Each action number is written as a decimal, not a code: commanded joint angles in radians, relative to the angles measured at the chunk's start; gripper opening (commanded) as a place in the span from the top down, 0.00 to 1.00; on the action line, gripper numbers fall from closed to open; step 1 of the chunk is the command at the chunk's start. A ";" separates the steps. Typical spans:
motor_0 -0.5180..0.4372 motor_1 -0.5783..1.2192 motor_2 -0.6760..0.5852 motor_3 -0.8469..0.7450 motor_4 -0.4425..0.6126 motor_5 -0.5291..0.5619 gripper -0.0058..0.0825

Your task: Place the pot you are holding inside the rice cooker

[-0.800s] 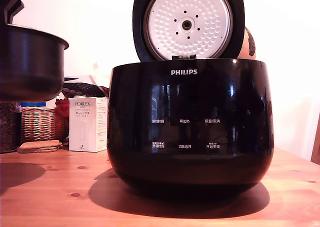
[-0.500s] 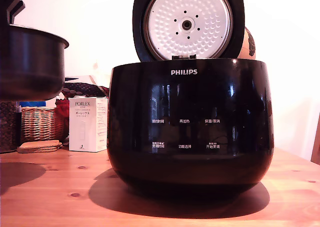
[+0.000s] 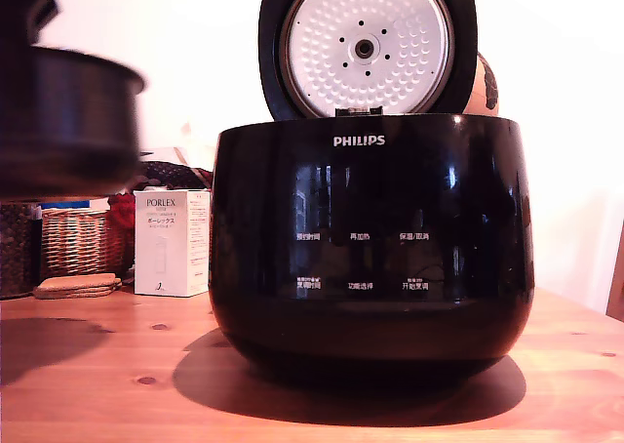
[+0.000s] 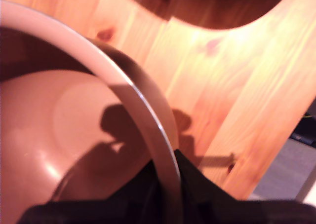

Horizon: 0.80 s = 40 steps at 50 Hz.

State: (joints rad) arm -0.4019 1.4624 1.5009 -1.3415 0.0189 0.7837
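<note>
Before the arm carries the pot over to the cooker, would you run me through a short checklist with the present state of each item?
1. Grip: the hand straddles the rim of the pot, one finger inside and one outside: ok.
2. Lid open and upright: ok.
3. Pot bottom above the rim of the cooker: not ok; in the exterior view it hangs lower than the rim.
4. Pot level: cannot tell; it is blurred.
5. Cooker cavity empty: cannot tell; neither view sees inside.
6. Path from pot to cooker free: ok; the box and basket stand lower, behind.
</note>
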 commanded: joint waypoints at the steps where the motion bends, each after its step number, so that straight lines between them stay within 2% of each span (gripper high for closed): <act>1: -0.029 -0.038 0.007 0.034 0.008 -0.013 0.96; 12: -0.089 -0.045 0.045 0.037 0.011 -0.034 0.96; 26: -0.108 -0.051 0.169 0.026 0.017 -0.078 0.96; 40: -0.180 -0.051 0.250 0.000 0.097 -0.104 0.96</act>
State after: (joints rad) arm -0.5522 1.4361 1.7252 -1.3632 0.1070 0.6804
